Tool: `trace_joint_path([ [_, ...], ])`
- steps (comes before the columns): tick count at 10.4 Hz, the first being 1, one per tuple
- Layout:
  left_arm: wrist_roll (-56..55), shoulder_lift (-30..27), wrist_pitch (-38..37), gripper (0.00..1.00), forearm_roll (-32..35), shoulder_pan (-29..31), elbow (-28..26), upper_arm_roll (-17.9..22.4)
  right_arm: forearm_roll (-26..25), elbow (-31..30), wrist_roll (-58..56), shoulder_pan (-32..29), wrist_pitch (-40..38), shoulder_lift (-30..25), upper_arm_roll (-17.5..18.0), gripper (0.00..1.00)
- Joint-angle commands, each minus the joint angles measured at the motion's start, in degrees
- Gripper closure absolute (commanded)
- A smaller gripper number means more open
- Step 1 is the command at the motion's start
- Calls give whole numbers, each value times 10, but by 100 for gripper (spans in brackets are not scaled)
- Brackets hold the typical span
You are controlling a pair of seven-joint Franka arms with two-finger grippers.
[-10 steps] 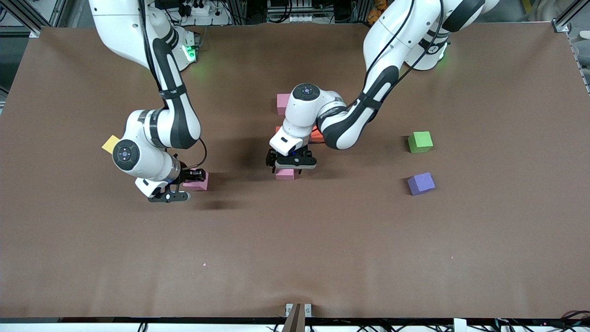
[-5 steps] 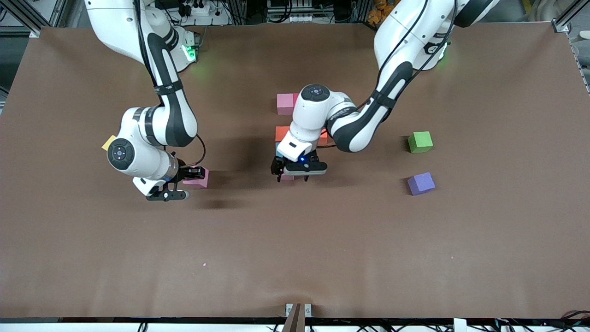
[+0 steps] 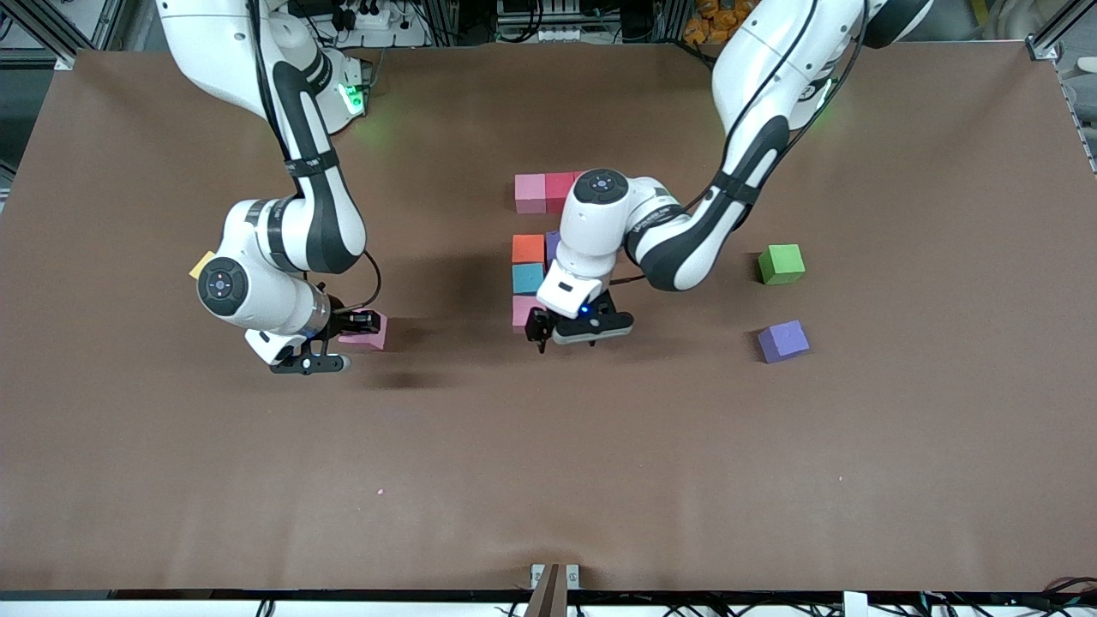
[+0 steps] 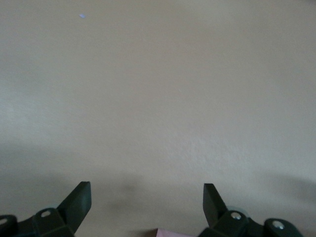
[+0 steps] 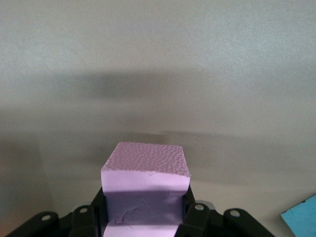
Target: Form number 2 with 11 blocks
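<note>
My right gripper (image 3: pixel 351 333) is shut on a pink block (image 3: pixel 374 336) (image 5: pixel 145 180), low over the table toward the right arm's end. My left gripper (image 3: pixel 567 332) (image 4: pixel 146 198) is open with nothing between its fingers, beside another pink block (image 3: pixel 520 309), whose corner (image 4: pixel 174 233) shows in the left wrist view. That block ends a column with a light blue block (image 3: pixel 528 278) and an orange block (image 3: pixel 528 248). A purple block (image 3: pixel 553 243) shows partly beside the orange one. Farther off sit a pink block (image 3: pixel 530 190) and a red block (image 3: pixel 559 188). The left arm hides more of the figure.
A loose purple block (image 3: pixel 782 340) and a green cube (image 3: pixel 781 263) lie toward the left arm's end. A yellow block (image 3: pixel 203 265) peeks out from under the right arm's wrist. The brown table (image 3: pixel 548 480) stretches bare nearer the front camera.
My left gripper, open throughout, has slid away from the pink block toward the left arm's end, uncovering the orange, light blue and red blocks. The right arm has barely moved.
</note>
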Motion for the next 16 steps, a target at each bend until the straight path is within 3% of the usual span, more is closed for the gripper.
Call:
trace_joint_path([
  [1,20,-37,-57,0,-51,18,-3,-8,8,14,53,7,-17,-10,3,41],
  [8,215,-111,-216,0,-153,87,-2,-9,11,86,319,97,-35,11,11,41],
  [13,360,-146,-279,0,-200,145,-9,-11,12,197,553,101,-35,66,82,40],
  [16,512,-168,-325,0,-216,209,-27,-12,13,259,708,101,-33,108,118,41],
])
